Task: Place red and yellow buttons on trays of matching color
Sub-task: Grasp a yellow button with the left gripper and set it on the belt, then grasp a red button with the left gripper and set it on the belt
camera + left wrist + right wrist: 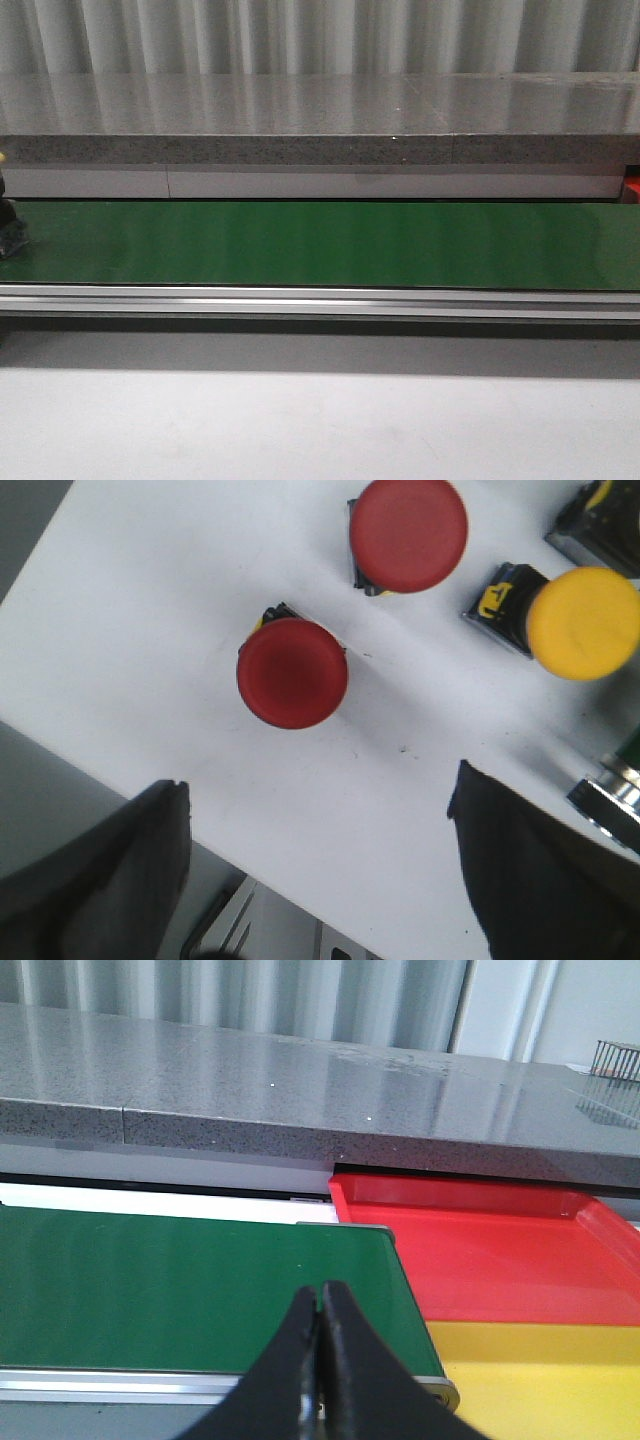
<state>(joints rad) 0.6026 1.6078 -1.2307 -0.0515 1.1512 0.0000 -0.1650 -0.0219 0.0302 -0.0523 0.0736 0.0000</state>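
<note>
White tabletop (150,630) lay under the left gripper (320,865), jaws spread, above two red buttons (292,673) and a yellow button (583,622). Right gripper (320,1335) was pinched closed, empty, over the green belt (190,1285); yellow tray (545,1375) nearest, red tray (480,1250) beyond.

No legible text, brand, number or sign is found in any view. On the yellow label (497,597) fixed to the black base of the yellow button (583,622), a dark marking is seen in the left wrist view, but it is too blurred to be read. No lettering is carried by the caps of the 2 red buttons (292,673) (408,533), the green belt (320,245), the red tray (500,1250) or the yellow tray (545,1380).
</note>
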